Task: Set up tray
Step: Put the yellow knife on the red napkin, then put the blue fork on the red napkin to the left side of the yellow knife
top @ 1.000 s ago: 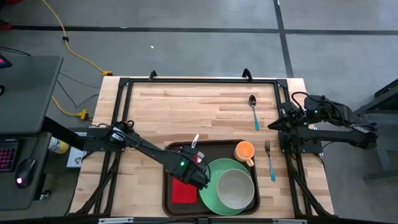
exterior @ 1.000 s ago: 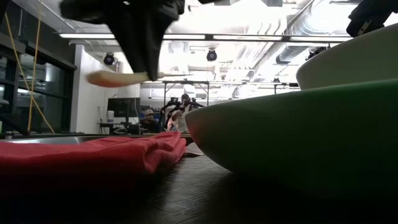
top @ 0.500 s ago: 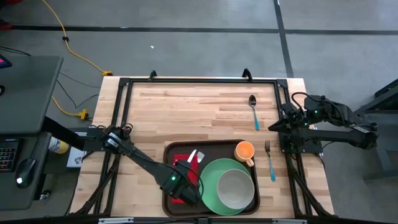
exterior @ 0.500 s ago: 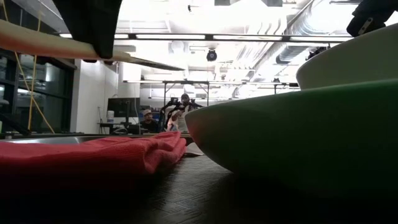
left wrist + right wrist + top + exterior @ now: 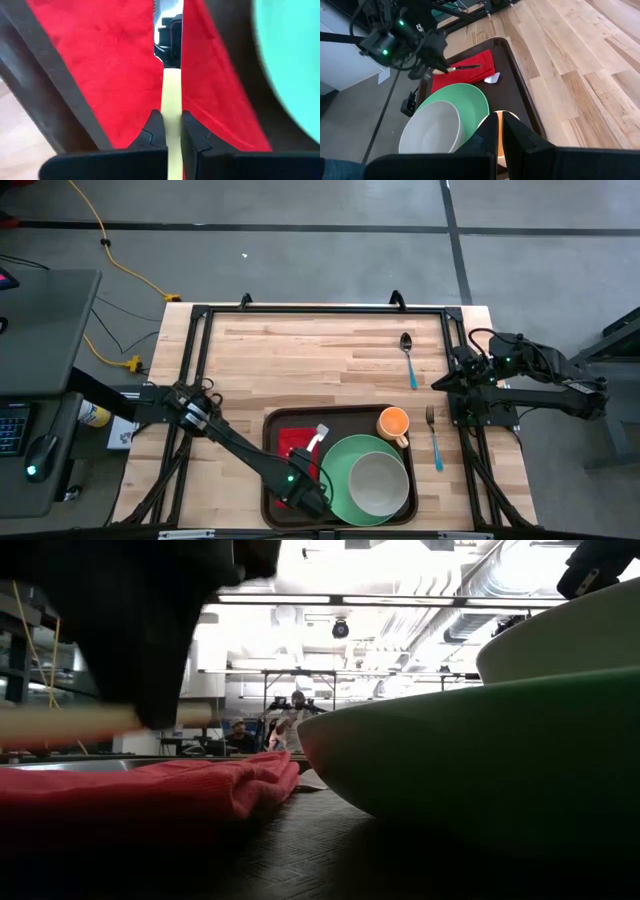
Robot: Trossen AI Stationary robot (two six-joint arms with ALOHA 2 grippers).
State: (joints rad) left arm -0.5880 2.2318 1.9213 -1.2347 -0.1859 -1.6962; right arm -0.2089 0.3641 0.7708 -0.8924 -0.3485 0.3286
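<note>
Clamped on a cream-handled table knife [image 5: 171, 90], the left gripper [image 5: 171, 131] has dropped low over the red cloth napkin [image 5: 291, 446] in the dark brown rectangular plastic tray [image 5: 340, 413] at the table's near edge, so placement looks imminent.

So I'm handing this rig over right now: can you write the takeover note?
Left tool: shut on a cream-handled knife, held low over the red napkin on the tray.
Right tool: shut, empty, waiting at the table's right edge.
Done: tray carries napkin, green plate with grey bowl, orange cup.
Left: set the knife down on the napkin. Blue-handled fork and spoon lie on the table beside the tray, probably to be added.
</note>
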